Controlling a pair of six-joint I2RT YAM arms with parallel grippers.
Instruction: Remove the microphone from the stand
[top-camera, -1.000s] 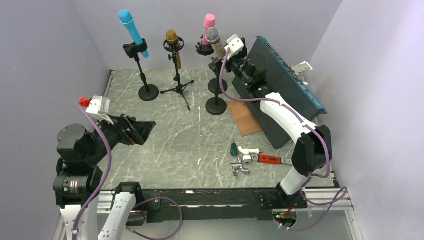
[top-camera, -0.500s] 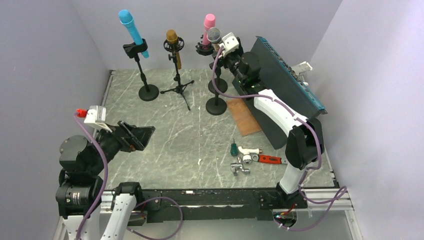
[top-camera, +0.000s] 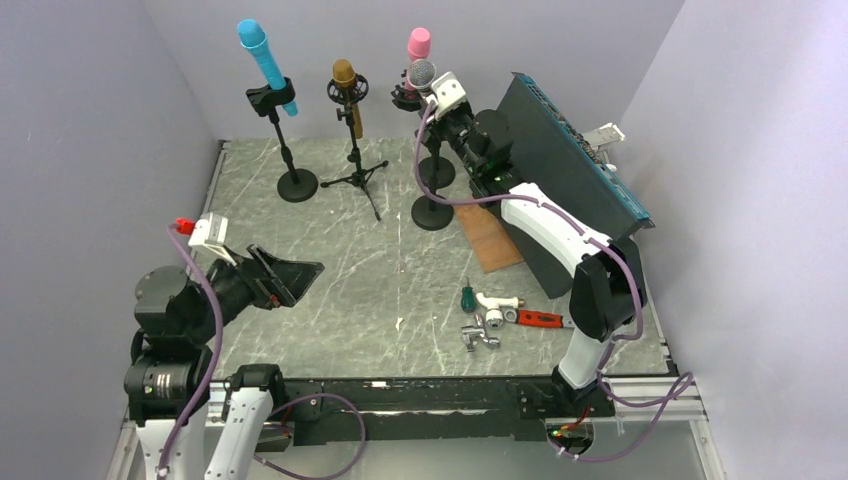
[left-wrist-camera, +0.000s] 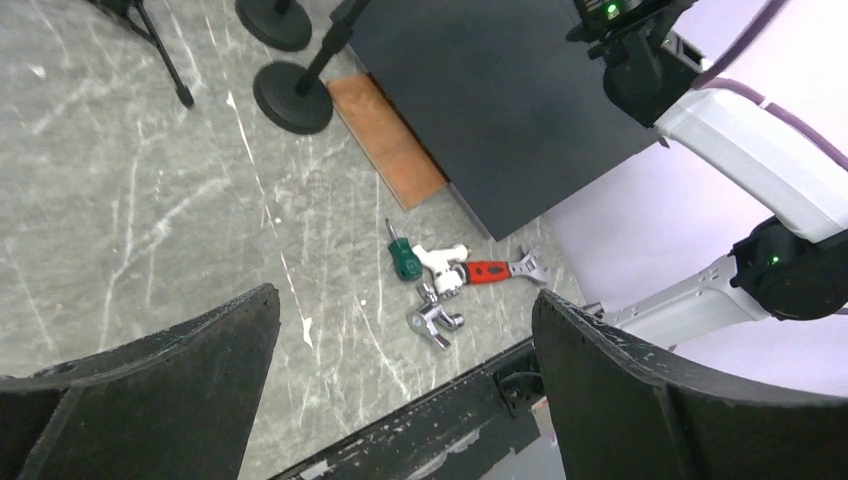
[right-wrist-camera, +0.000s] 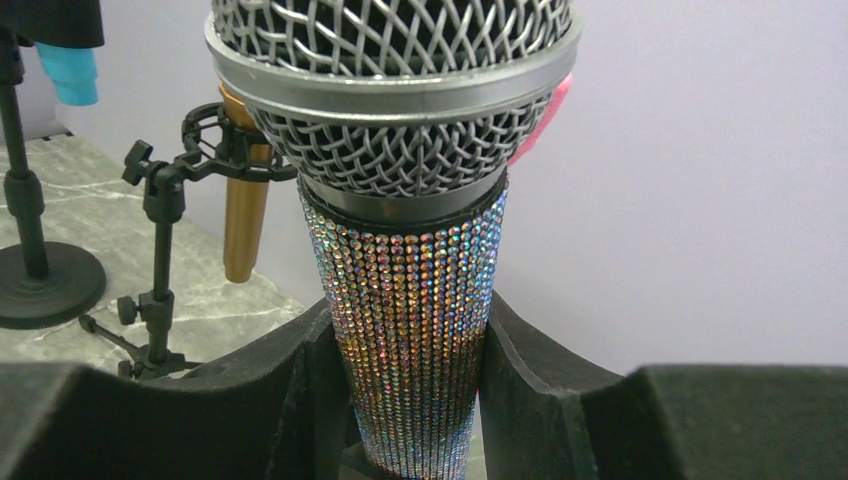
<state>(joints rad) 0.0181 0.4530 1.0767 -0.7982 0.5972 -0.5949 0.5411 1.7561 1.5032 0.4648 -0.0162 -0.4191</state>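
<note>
The microphone (right-wrist-camera: 412, 290) has a silver mesh head (top-camera: 422, 73) and a rhinestone-covered body, and it stands upright in its black stand (top-camera: 432, 212) at the back of the table. My right gripper (right-wrist-camera: 415, 345) is shut on the sparkly body just below the head, with a black pad pressed against each side; from above, that gripper (top-camera: 443, 108) sits right beside the head. The stand's clip is hidden below the jaws. My left gripper (top-camera: 291, 274) hangs open over the near left of the table, far from the stand, with nothing between its fingers (left-wrist-camera: 160, 370).
A blue microphone (top-camera: 264, 54), a gold one on a tripod (top-camera: 347, 92) and a pink one (top-camera: 418, 42) stand on other stands nearby. A black console (top-camera: 560, 170) leans at the right, a brown board (top-camera: 490, 236) beside it. Tools (top-camera: 495, 316) lie near the front.
My right gripper moved left onto the rhinestone microphone and its jaws closed in on the body. The left arm shifted slightly forward and right, still open.
</note>
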